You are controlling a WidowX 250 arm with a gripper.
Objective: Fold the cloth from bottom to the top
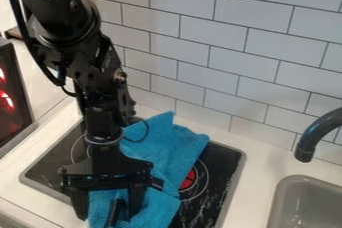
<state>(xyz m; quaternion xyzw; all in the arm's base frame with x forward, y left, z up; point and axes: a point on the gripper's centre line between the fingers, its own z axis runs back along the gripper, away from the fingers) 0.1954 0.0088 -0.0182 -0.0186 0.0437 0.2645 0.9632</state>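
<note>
The claw point(107, 214) hangs with 2 fingers spread at the cloth point(167, 152). Pinch its bottom edge — then carry low toward the top.

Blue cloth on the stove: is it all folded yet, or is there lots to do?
Not yet, it seems. Done: no neat fold shows; the cloth lies long and rumpled across the stove. In hand: the gripper is down at its bottom end, fingers apart. Left: probably gripping that end and folding it up to the top.
</note>
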